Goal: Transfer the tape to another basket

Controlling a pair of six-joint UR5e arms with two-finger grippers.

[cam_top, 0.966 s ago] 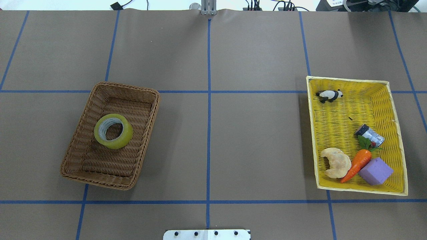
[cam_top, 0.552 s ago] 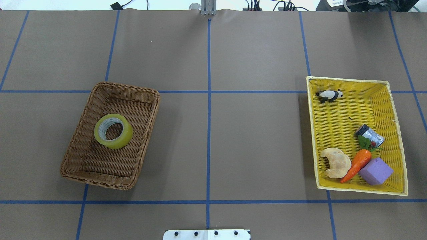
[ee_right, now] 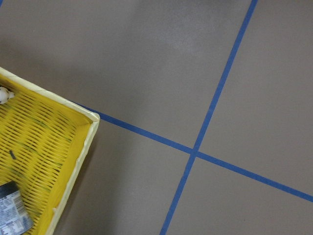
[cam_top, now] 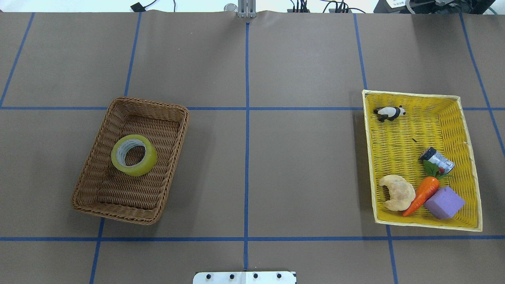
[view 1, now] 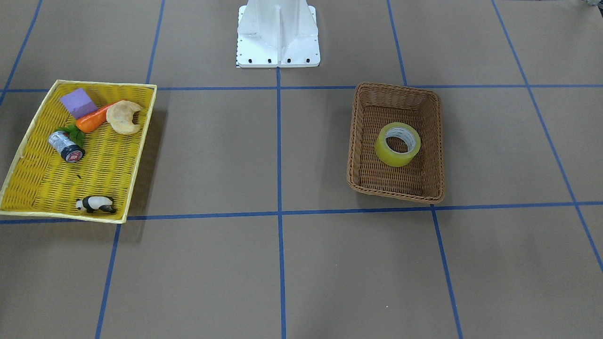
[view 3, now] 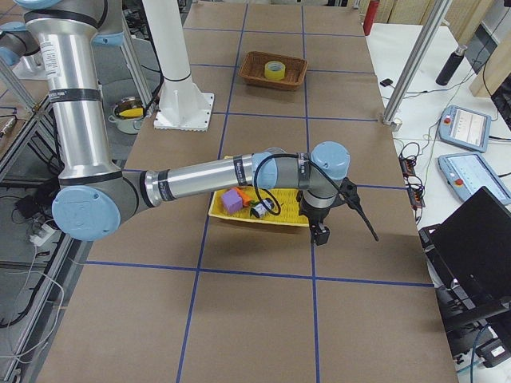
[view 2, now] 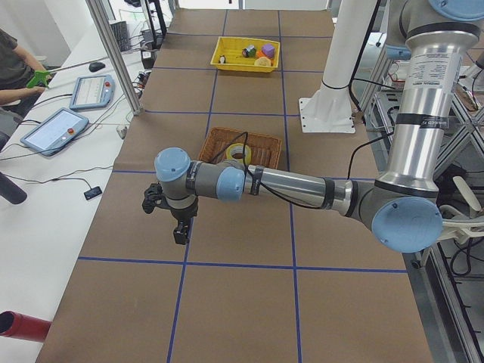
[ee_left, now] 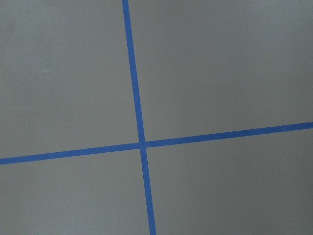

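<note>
The tape (cam_top: pixel 147 162), a yellow roll with a white core, lies flat in the brown wicker basket (cam_top: pixel 150 103) on the table's left half. It also shows in the front view (view 1: pixel 393 158) inside the basket (view 1: pixel 395 87). My left gripper (view 2: pixel 180 231) shows only in the left side view. It hangs over bare table, well out from the basket (view 2: pixel 219 140). My right gripper (view 3: pixel 319 234) shows only in the right side view, just past the yellow tray's outer edge. I cannot tell whether either is open or shut.
The shallow yellow tray (cam_top: pixel 410 94) on the right half holds a toy panda (cam_top: pixel 389 113), a silver can (cam_top: pixel 437 160), a carrot (cam_top: pixel 423 190), a croissant (cam_top: pixel 398 192) and a purple block (cam_top: pixel 444 202). Its corner shows in the right wrist view (ee_right: pixel 73 161). The robot's base (view 1: pixel 278 33) stands at the near middle edge.
</note>
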